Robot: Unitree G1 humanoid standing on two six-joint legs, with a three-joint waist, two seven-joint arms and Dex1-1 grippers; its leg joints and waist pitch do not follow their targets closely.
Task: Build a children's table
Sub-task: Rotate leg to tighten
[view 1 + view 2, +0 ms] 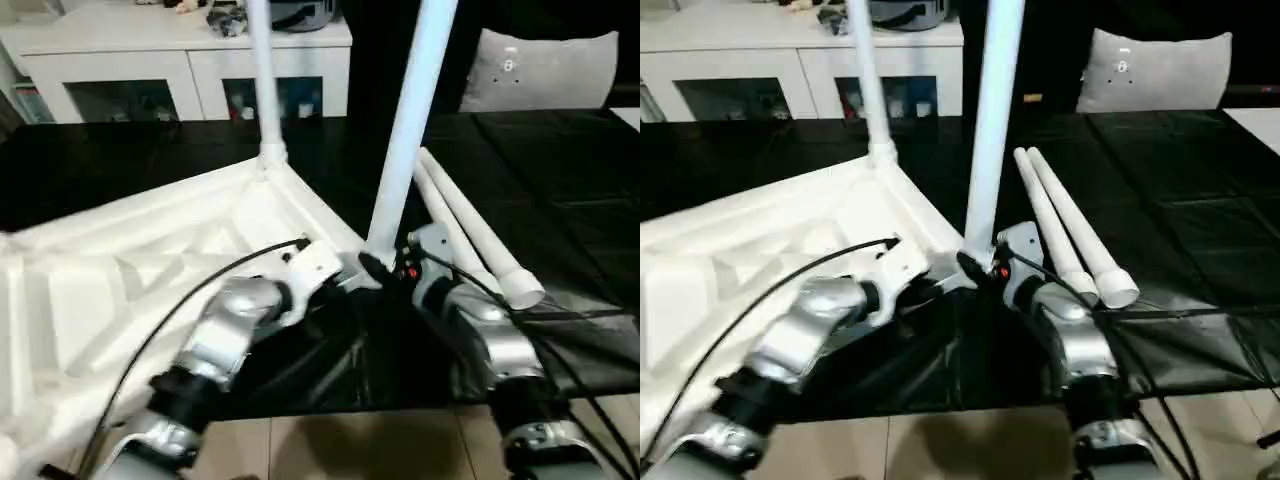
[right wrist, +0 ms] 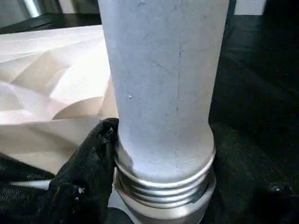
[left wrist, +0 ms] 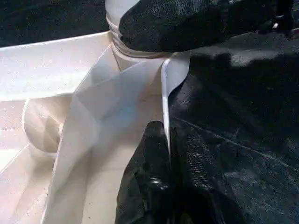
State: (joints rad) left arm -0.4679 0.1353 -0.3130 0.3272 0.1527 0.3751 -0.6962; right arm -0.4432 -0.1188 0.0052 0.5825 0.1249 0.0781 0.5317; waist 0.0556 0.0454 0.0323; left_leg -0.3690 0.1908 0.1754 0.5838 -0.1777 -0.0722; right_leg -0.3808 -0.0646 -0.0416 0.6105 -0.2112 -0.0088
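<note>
**White plastic table upside down, one leg fitted and a second at its corner socket**

White plastic makes up the whole children's table: its top [image 1: 150, 270] lies upside down on a black surface [image 1: 560, 190], ribbed underside facing up, filling the left and centre of the scene. At the far corner one leg [image 1: 262, 80] stands upright in its socket. At the near right corner a second leg [image 1: 405, 130] rises with a slight tilt to the right, its threaded base [image 2: 163, 186] sitting at the corner socket.

The right gripper [image 1: 385, 270] is at the foot of this second leg. In the right wrist view one black finger [image 2: 88, 172] presses against the leg just above the threads; the other finger is hidden, so I cannot tell for certain that the grip is closed around it.

The left gripper [image 1: 330, 285] is at the same corner, and in the left wrist view a black finger [image 3: 149, 182] lies against the edge of the table top; whether it pinches that edge cannot be told.

Two more legs [image 1: 470, 225] lie side by side on the black surface, just right of the gripped leg. A white cabinet [image 1: 190, 60] with glass doors stands at the far side, and a grey cushion [image 1: 545, 65] at the far right.
</note>
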